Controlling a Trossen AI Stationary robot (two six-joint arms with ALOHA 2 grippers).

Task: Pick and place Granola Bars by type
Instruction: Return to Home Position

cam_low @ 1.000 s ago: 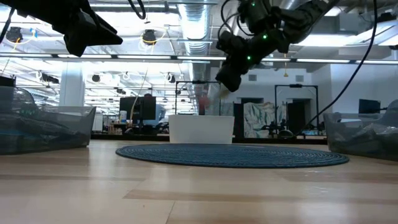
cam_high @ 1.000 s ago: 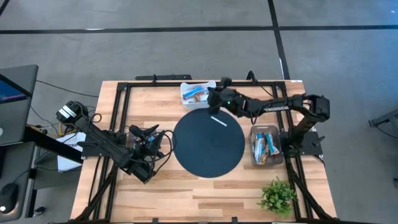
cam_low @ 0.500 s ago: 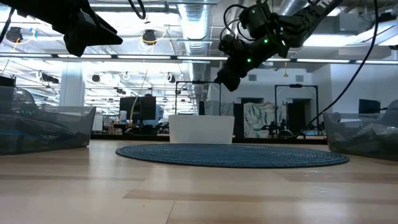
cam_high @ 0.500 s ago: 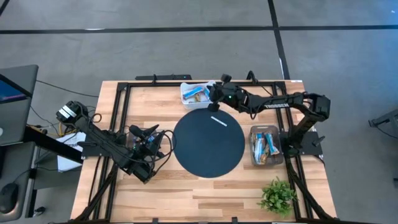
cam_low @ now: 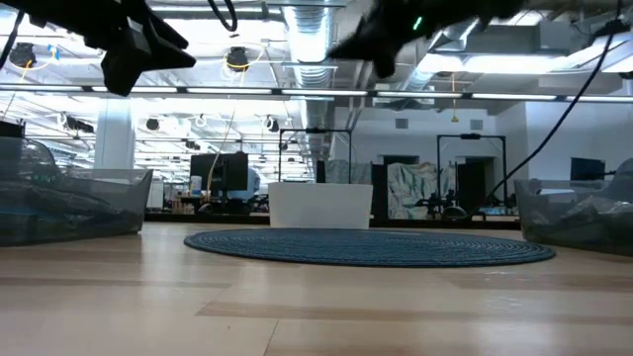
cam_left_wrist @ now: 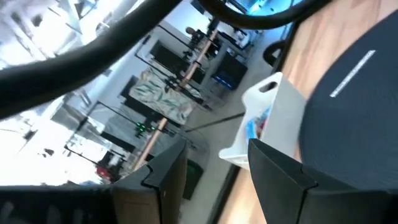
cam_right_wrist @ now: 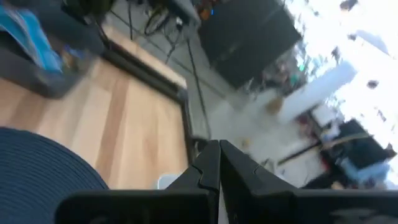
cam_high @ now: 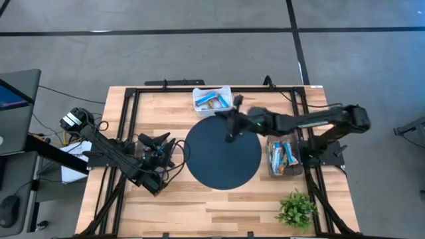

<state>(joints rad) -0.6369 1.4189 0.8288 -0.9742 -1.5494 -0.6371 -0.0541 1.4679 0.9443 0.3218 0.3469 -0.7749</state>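
Blue-wrapped Granola Bars (cam_high: 211, 99) lie in a white bin (cam_high: 199, 105) at the far edge of the round dark mat (cam_high: 222, 159). More bars (cam_high: 284, 156) lie in a clear bin (cam_high: 271, 159) to the right of the mat. My right gripper (cam_high: 228, 130) hangs shut above the mat's far part and holds nothing; it also shows in its wrist view (cam_right_wrist: 219, 165). My left gripper (cam_left_wrist: 217, 174) stands open and level at the mat's left, nothing between its fingers. A thin white strip (cam_left_wrist: 351, 74) lies on the mat.
A black frame rail (cam_high: 129, 119) runs round the wooden table. A small green plant (cam_high: 295, 209) stands at the near right corner. Another clear bin (cam_low: 59, 203) stands at the table's left, by my left arm (cam_high: 126, 159).
My right gripper, still shut, has swung from the white bin's right end toward the table's near edge and now hangs over the mat's far part. It has also risen, up to the top of the low view.
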